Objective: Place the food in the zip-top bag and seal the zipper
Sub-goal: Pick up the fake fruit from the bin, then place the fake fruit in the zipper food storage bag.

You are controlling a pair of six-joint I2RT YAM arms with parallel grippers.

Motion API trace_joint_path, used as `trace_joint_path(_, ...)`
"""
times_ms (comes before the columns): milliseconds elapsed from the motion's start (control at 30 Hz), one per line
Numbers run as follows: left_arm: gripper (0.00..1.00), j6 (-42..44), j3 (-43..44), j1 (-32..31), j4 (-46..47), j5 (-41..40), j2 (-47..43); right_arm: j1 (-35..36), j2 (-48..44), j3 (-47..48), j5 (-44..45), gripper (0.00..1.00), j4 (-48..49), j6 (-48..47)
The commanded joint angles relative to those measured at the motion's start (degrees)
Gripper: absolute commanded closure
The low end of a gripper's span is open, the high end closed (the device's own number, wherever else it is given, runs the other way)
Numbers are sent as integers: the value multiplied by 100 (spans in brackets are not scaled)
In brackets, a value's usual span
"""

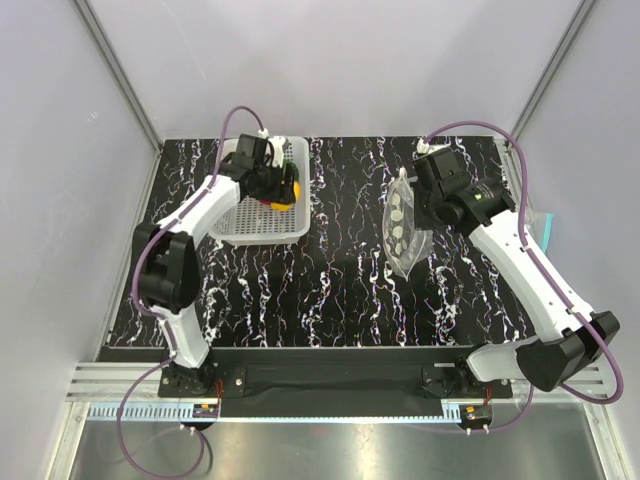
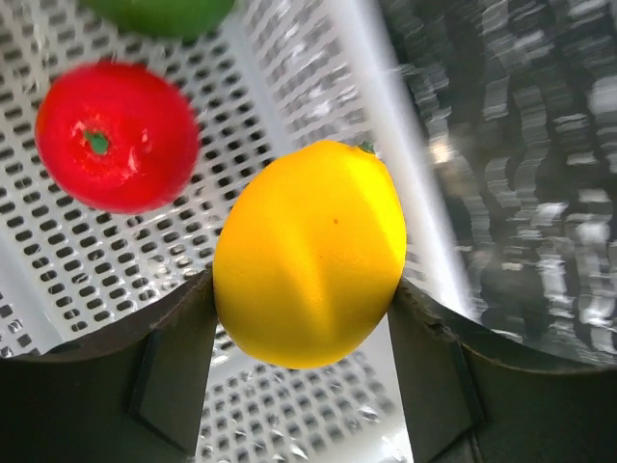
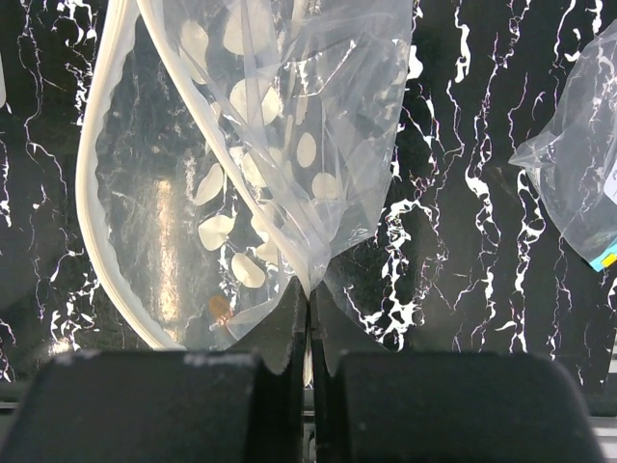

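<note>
Left pincer [image 1: 283, 188] clamps a yellow fruit [image 2: 308, 256] above the basket [image 1: 250, 228], where a red fruit [image 2: 116, 135] and a green fruit [image 2: 159, 12] lie. The bag [image 1: 402, 225] hangs at its 3 o'clock, long axis 12-to-6. Its edge is pinched tight in the right pincer [image 3: 308, 323], with the zipper [image 3: 92, 193] gaping. The basket's wall looks the only hurdle.

Top view looks steeply down; left wrist view crowds the basket [image 1: 252, 228], right wrist the zip-top bag [image 1: 402, 230].
</note>
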Motion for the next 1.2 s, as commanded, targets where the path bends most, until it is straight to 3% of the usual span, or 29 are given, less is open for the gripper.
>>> trace_joint_path(0, 60, -478, -246, 20, 575, 838, -915, 25, -17, -25, -38, 100, 222, -111)
trace_joint_path(133, 62, -954, -1124, -260, 1532, 1674, -1828, 25, 79, 10, -47, 100, 240, -111)
trace_joint_path(200, 62, -1051, -1283, -575, 1613, 1622, -2442, 25, 141, 45, -126, 100, 258, -94)
trace_joint_path(500, 63, -1648, -1873, -2210, 2456, 1630, -3333, 25, 167, 203, -512, 100, 276, -6)
trace_joint_path(700, 64, -2316, -1926, -2844, 3273, 1692, -3175, 34, 168, 283, -671, 100, 240, 29)
trace_joint_path(900, 66, -3124, -2145, -2959, 4379, 1692, -2701, 25, 9, 265, -987, 100, 302, 143)
trace_joint_path(1167, 67, -3477, -1838, -3082, 4417, 1334, -2076, 25, -52, 300, -1093, 100, 266, 187)
